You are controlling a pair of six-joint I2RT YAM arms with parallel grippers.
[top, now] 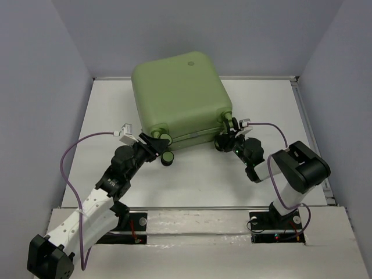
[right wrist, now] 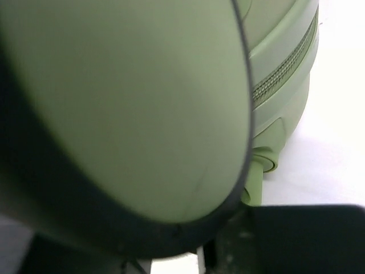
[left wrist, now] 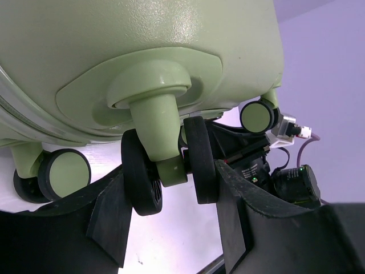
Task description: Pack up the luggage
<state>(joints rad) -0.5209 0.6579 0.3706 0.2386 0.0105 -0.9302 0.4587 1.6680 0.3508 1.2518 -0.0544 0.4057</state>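
The light-green suitcase lay flat and closed on the white table, its shell with the small round logo facing up. Its wheeled end was turned toward both arms, so the case sat just beyond each claw.

The left claw was at the near left corner of the case. In its wrist view the twin-tyred left caster stood directly between the fingers, with a black tyre against the inner face of each. The claw looked clamped on that caster. Two more wheels showed beyond it, one to either side.

The right claw was at the near right corner, hard up against the right caster. That caster's green disc filled its wrist view as a blur. This claw's fingers stood a little apart, but whether they held the wheel could not be told.

Past that wheel the zip ran along the seam, and the stretch in view was done up. Nothing loose lay on the table near either claw.

Judging by this, the filling and closing appeared finished, though what was inside the case could not be seen. With both claws at the wheels, the likely remaining step was handling the closed case, such as dragging, turning or standing it up. The rest of the zip was not visible, so whether it was fully closed remained unconfirmed.
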